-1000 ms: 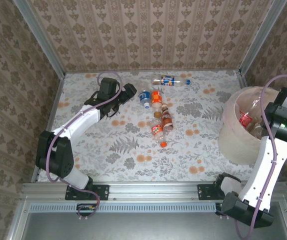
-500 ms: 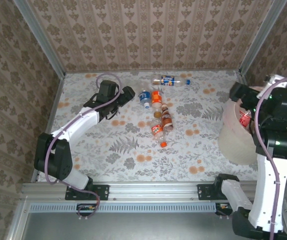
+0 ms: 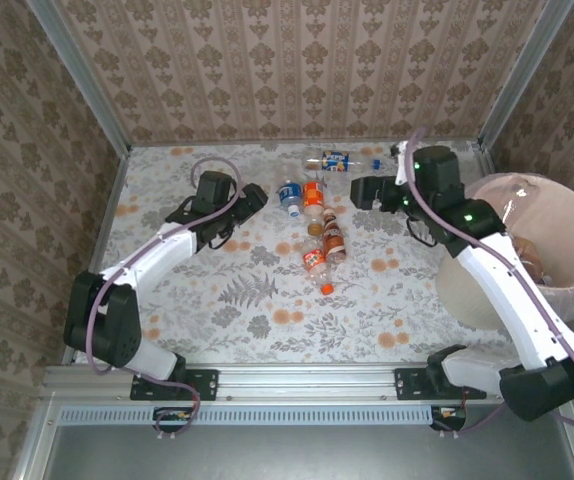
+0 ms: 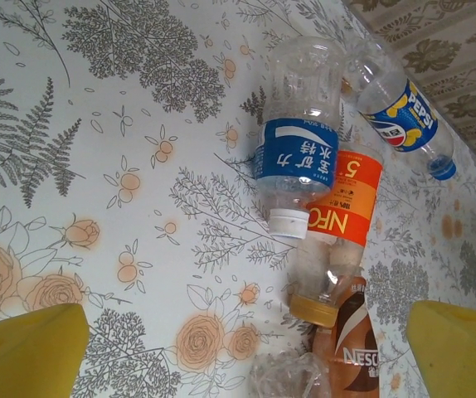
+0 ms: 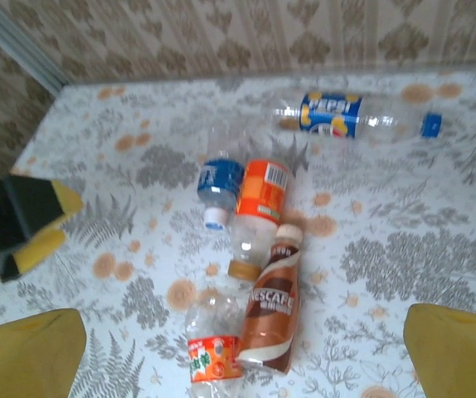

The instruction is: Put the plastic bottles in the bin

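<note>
Both jaws are hanging spread, empty — the bottles (image 3: 313,196) are lying bunched, well apart from the bin (image 3: 472,295) — one grab could be sending neighbours rolling.

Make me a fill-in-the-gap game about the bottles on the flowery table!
The Pepsi bottle has a ___ cap.
The blue-label bottle has a ___ cap.
The NFC bottle wears an ___ label.
The left tool and the right tool hold nothing, and both are ___.
Missing words: blue, white, orange, open.
</note>
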